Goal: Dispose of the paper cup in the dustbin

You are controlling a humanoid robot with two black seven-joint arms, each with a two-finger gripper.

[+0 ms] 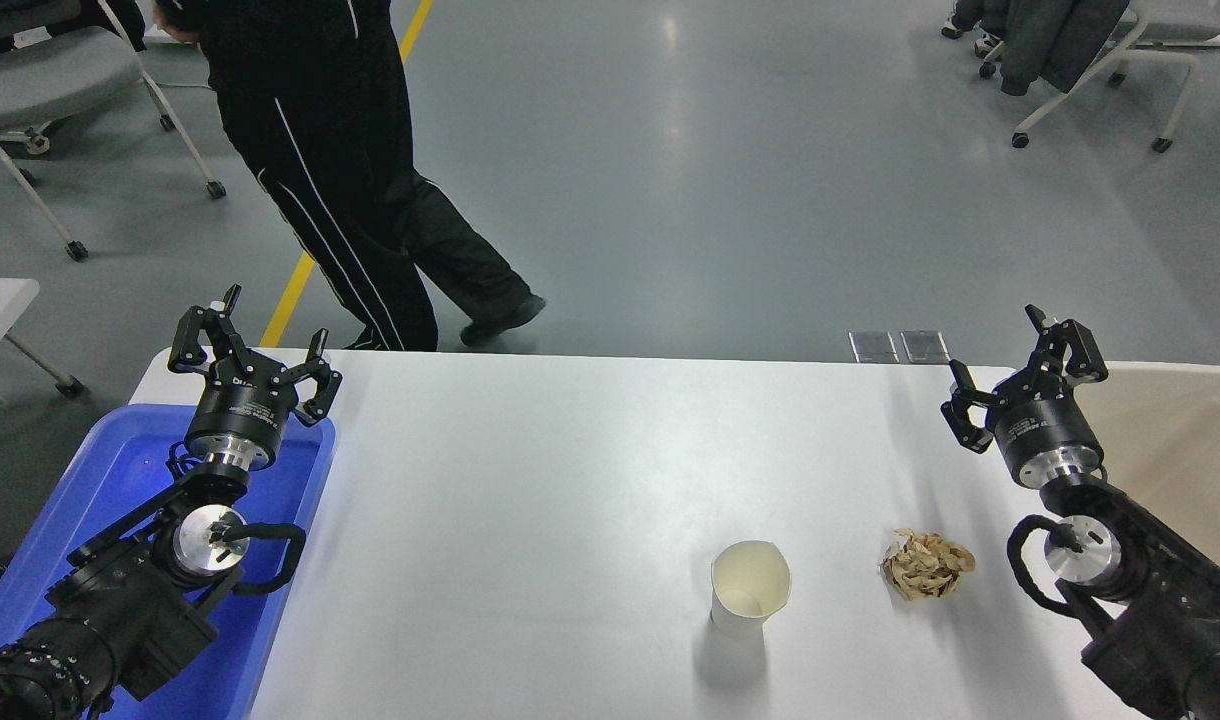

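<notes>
Cup (750,588) upright at 6 o'clock, wad (927,564) just beside; bin (1185,440) at 3. Right gripper (1025,375) spread, empty; left gripper (250,345) spread, parked at 9 o'clock. Risks: crushing thin wall, snagging wad.

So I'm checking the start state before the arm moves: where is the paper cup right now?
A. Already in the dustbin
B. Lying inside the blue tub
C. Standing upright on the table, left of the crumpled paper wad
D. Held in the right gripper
C. The paper cup stands upright on the white table, apart from and left of the crumpled paper wad; the right gripper is open and empty.
</notes>
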